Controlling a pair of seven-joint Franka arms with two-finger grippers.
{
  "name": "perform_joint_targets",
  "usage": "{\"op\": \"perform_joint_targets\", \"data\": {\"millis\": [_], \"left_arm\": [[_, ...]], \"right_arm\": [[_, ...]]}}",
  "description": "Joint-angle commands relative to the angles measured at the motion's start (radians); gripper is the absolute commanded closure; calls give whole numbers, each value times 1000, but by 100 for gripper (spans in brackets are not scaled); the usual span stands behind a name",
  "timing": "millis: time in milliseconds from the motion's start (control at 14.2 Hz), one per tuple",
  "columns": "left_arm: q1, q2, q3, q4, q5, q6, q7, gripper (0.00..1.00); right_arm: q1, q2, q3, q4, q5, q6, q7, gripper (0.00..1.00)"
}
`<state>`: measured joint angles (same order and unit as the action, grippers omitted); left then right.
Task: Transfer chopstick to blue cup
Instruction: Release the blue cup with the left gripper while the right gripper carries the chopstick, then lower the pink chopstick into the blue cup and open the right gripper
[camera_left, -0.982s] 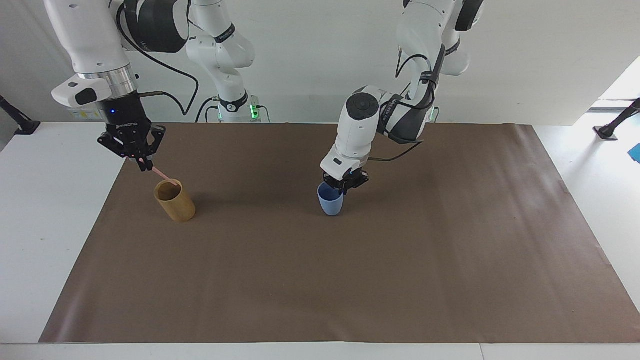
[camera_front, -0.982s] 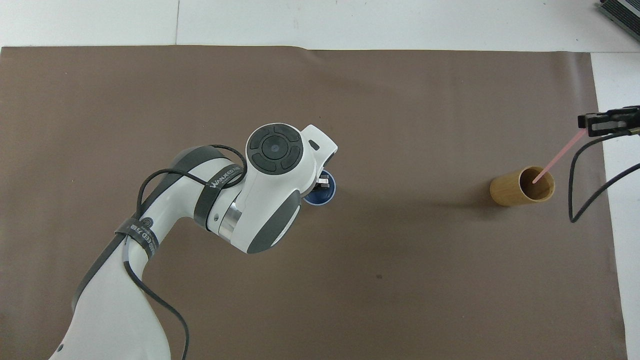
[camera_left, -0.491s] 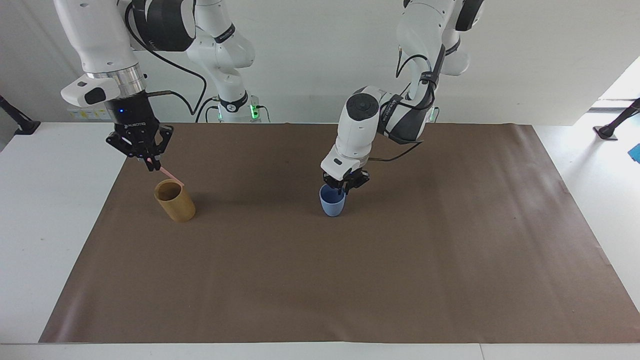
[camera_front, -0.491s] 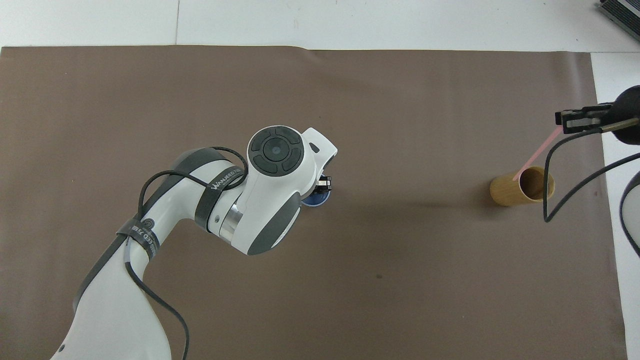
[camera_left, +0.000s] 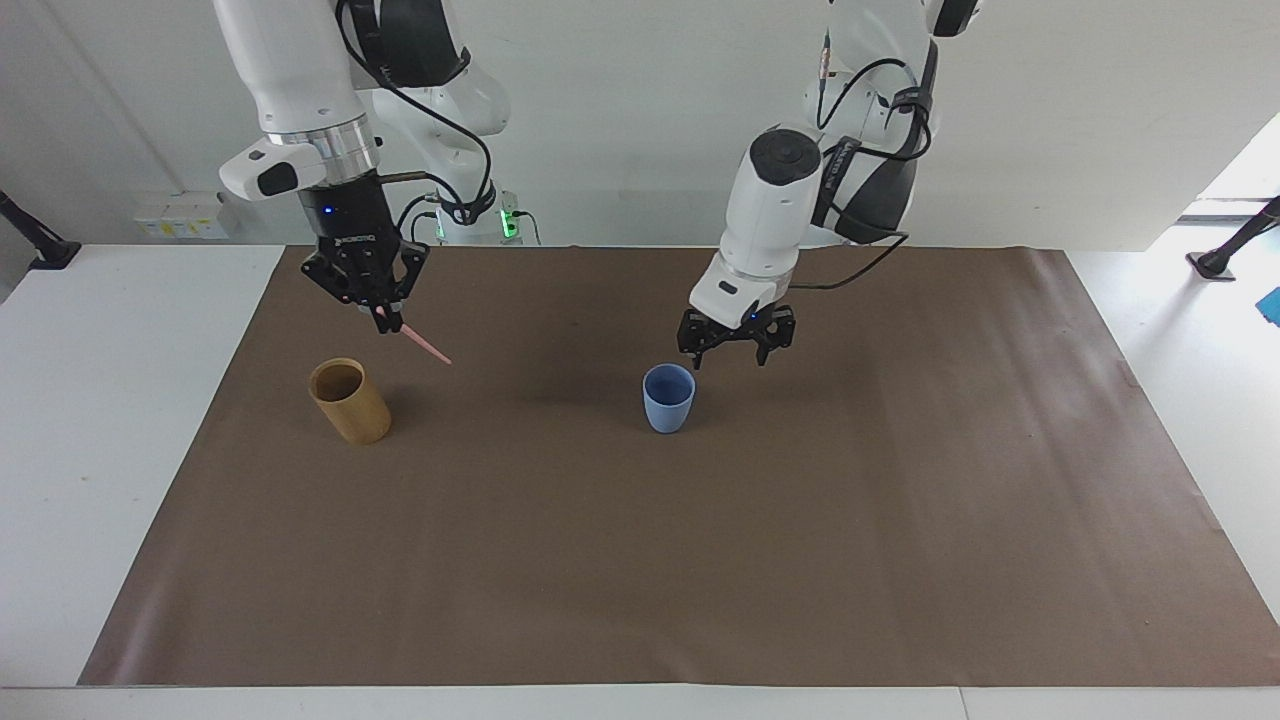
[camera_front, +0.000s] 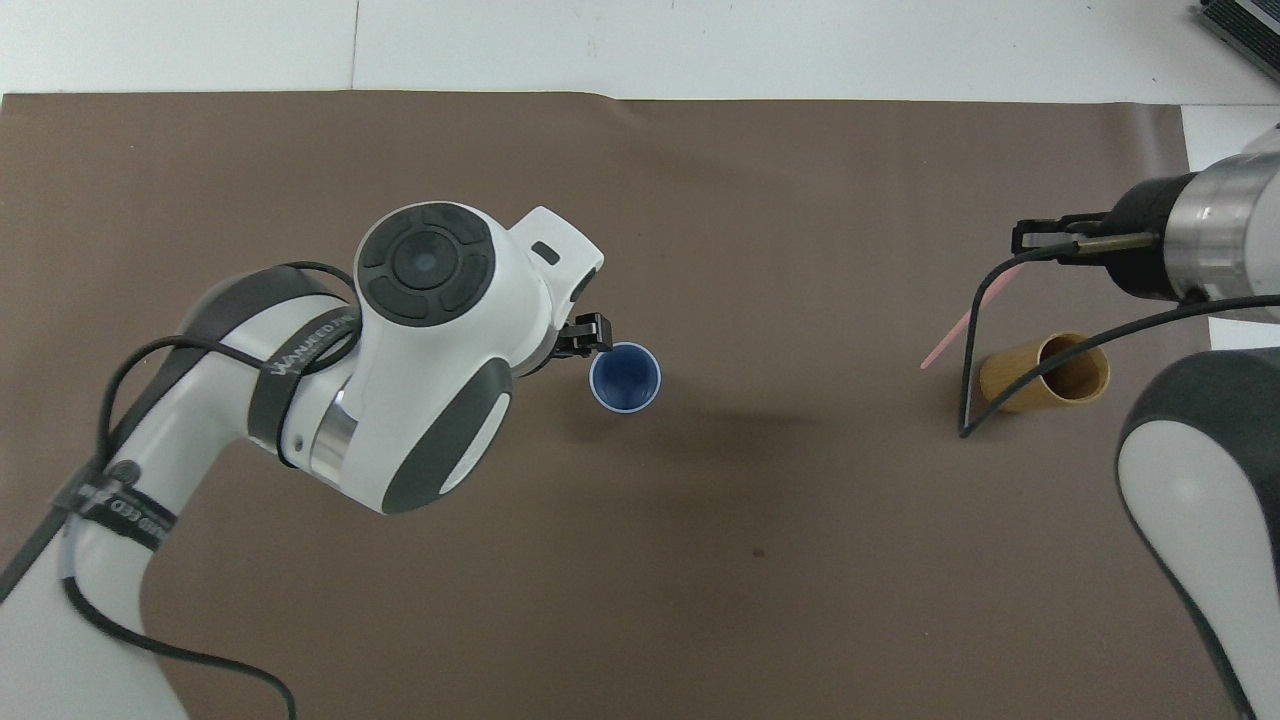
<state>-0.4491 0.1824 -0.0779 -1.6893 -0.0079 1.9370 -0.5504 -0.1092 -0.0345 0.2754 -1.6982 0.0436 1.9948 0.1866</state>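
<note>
The right gripper (camera_left: 383, 318), now clear of the tan cup (camera_left: 349, 401), carries the clamped chopstick (camera_left: 424, 346) toward the mid-table blue cup (camera_left: 668, 397), which the left gripper (camera_left: 737, 345) has released, fingers spread.

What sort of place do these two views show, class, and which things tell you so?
Most likely a robotics lab test bench, not a kitchen: a white table covered by a plain brown mat, a bare white wall, and only a tan cup and a blue cup set out.

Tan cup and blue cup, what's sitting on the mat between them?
Nothing. Between the tan cup and the blue cup, the facing view shows only bare brown mat.
</note>
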Motion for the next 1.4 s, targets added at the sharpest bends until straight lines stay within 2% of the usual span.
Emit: {"op": "perform_joint_targets", "data": {"millis": [0, 211, 702, 912, 1193, 1333], "left_arm": [[119, -86, -11, -32, 11, -82, 127, 0], [239, -110, -11, -35, 2, -133, 288, 0], [455, -136, -11, -38, 2, -179, 604, 0], [474, -141, -5, 49, 2, -284, 650, 0], [472, -149, -16, 169, 13, -433, 652, 0], [472, -158, -13, 210, 6, -498, 653, 0]], "right_arm": [[-9, -19, 80, -15, -4, 28, 132, 100], [77, 22, 96, -26, -16, 206, 143, 100], [230, 44, 96, -67, -57, 312, 393, 100], [264, 48, 96, -150, -94, 448, 396, 100], [292, 27, 96, -227, -183, 486, 398, 100], [293, 22, 96, -268, -197, 544, 398, 100]]}}
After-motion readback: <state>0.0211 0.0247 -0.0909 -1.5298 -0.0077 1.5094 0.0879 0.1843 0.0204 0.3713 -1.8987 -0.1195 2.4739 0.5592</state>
